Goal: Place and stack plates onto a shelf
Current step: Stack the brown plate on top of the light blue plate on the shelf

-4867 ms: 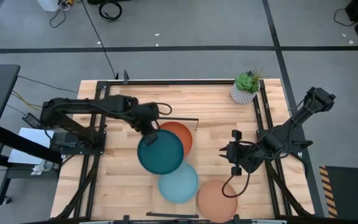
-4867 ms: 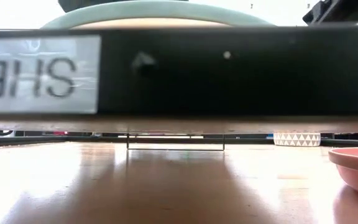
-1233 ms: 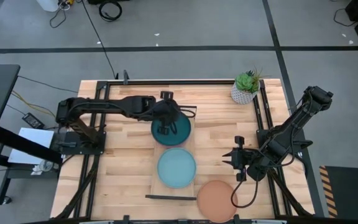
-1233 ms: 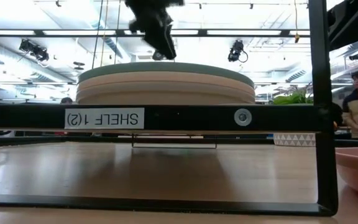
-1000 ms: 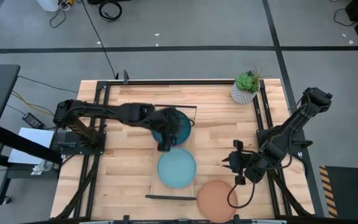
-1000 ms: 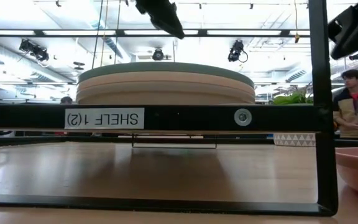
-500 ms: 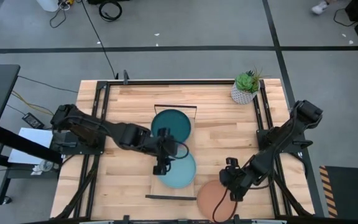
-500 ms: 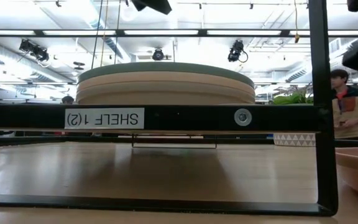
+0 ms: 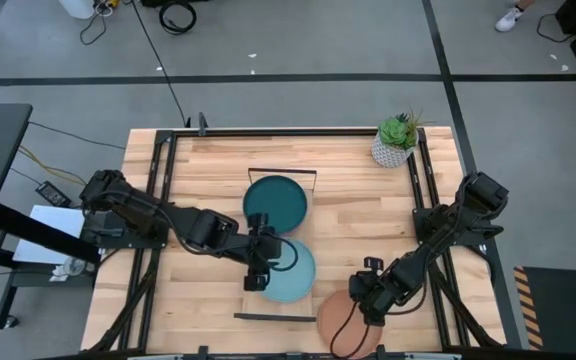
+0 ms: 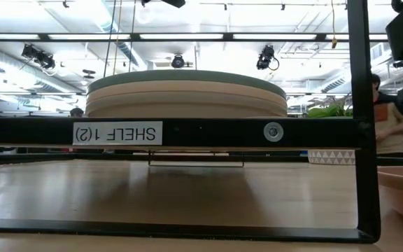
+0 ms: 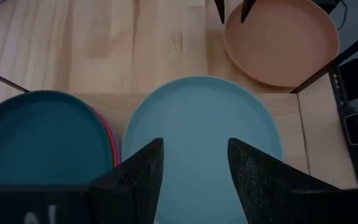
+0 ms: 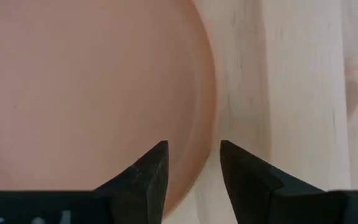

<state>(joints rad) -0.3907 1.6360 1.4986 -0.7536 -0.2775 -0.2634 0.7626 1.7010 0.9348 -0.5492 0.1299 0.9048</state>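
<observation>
Nearest you, the right gripper (image 9: pixel 360 296), fingers apart, straddles the rim of the smooth round terracotta plate (image 9: pixel 349 322) on the pale wooden counter (image 9: pixel 358 205), evidently to lift it. Beyond, your left gripper (image 9: pixel 255 277), also parted and empty, hovers at the matte light-blue round plate (image 9: pixel 291 272) on the light-wood shelf (image 9: pixel 249 301); farthest, the dark teal round plate (image 9: pixel 275 202) tops a stack there.

Plates on and beside the long light-wood shelf board (image 9: pixel 280 300), mid-frame in the high view.

Round dark teal plate (image 9: pixel 275 202) on a stack at the board's upper end; round light blue plate (image 9: pixel 290 273) just below, also on the board. Round terracotta plate (image 9: pixel 336 322) at lower right, off the board on the wooden tabletop (image 9: pixel 353 215). Small potted green plant (image 9: pixel 396 139) at the table's upper right.
</observation>
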